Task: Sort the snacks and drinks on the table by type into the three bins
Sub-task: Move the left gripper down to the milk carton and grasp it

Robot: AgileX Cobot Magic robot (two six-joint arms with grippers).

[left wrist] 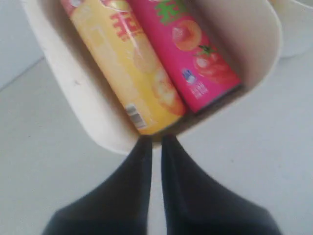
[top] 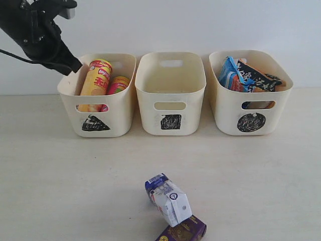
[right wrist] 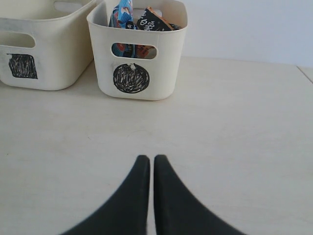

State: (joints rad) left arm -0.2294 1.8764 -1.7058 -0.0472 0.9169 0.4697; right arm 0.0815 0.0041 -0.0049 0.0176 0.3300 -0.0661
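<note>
The left fingers (left wrist: 139, 171) and right fingers (right wrist: 137, 191) were closed together, holding nothing; tall yellow and pink chip tubes (top: 95, 80) stood in the triangle-marked cream plastic bin (top: 116, 113), crinkly foil bags (top: 231, 75) in the circle-marked bin (top: 225, 110), leaving two small cartons (top: 170, 201) by the beige desk's (top: 60, 191) front edge, presumably for the bare square-marked bin (top: 193, 118).

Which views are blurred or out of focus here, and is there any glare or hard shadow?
Left wrist view: soft throughout, print on the yellow tube and pink tube smeared, left end effector fuzzy-edged. Right wrist view: circle bin crisp, right end effector slightly soft. Exterior view: sharp, even light, faint shadows, no harsh glare.
</note>
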